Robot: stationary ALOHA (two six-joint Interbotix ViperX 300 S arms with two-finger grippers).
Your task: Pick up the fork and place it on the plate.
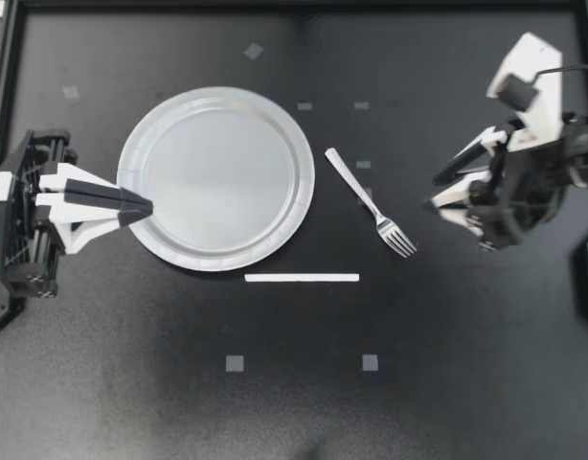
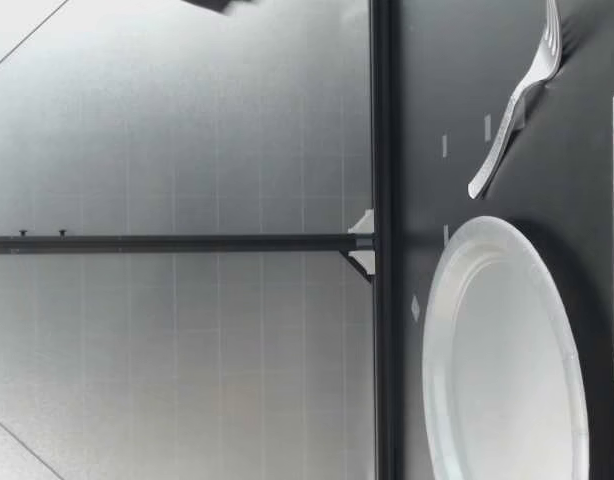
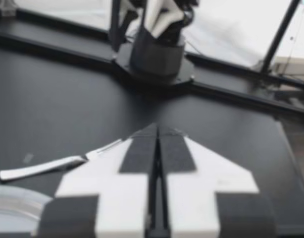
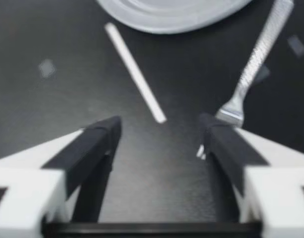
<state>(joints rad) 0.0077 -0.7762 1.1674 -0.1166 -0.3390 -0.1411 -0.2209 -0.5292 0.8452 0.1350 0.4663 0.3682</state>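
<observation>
- left hand [image 1: 141, 205]: mid-left of frame, pressed closed, pointing toward frame right.
- right hand [image 1: 434, 193]: right side of frame, spread apart, pointing toward frame left.

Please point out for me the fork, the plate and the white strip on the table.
fork [image 1: 363, 196], top view, on the middle of its handle.
plate [image 1: 217, 177], top view, on its bare centre.
white strip [image 1: 302, 278], top view, on its middle.

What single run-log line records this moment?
fork: on table beside plate | left gripper: shut, high above plate rim | right gripper: open, near fork tines | grasp: not yet
</observation>
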